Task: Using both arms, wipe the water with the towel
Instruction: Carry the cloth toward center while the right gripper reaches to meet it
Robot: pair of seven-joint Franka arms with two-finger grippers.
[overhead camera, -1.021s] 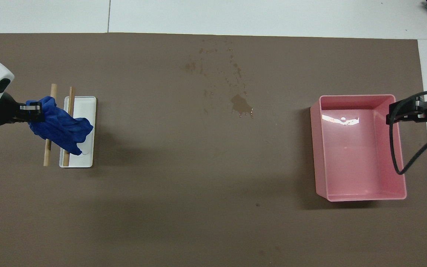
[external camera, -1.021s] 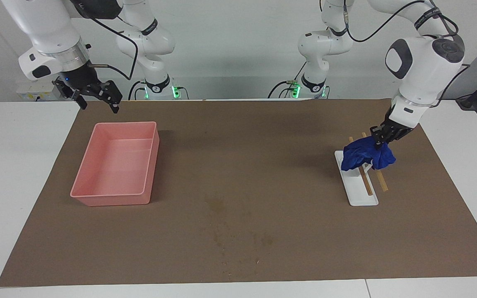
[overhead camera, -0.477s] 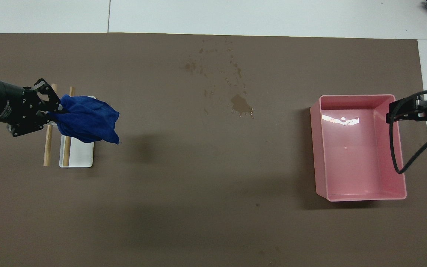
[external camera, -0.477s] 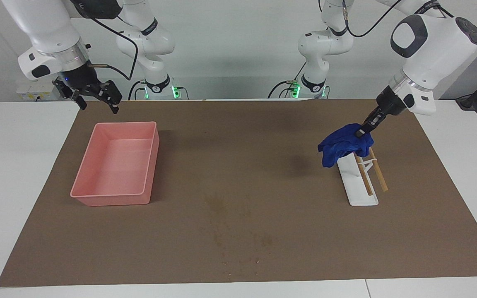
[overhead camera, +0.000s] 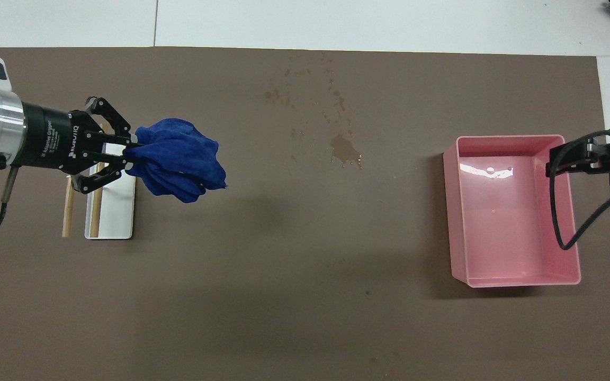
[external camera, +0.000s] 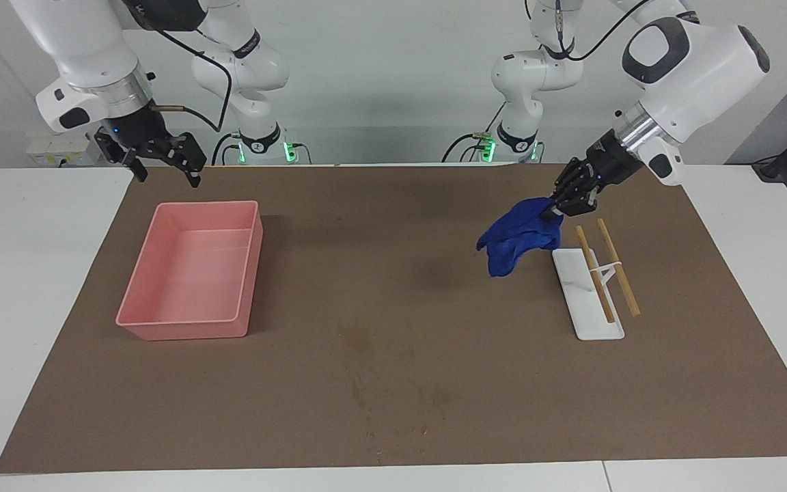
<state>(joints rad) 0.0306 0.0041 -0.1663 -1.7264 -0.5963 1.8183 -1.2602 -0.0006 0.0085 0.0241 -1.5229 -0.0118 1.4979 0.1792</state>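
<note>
Your left gripper (overhead camera: 131, 149) is clamped on the towel (overhead camera: 178, 159), raised just beside the white rack (overhead camera: 119, 217). In the overhead view the water (overhead camera: 344, 150) lies toward three o'clock. Your right gripper (external camera: 164, 162) waits open over the pink tray's (external camera: 161, 324) edge.

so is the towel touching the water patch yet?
Apart. Overhead view shows bare mat between the towel, held by the left gripper, and the water; facing view agrees.
</note>
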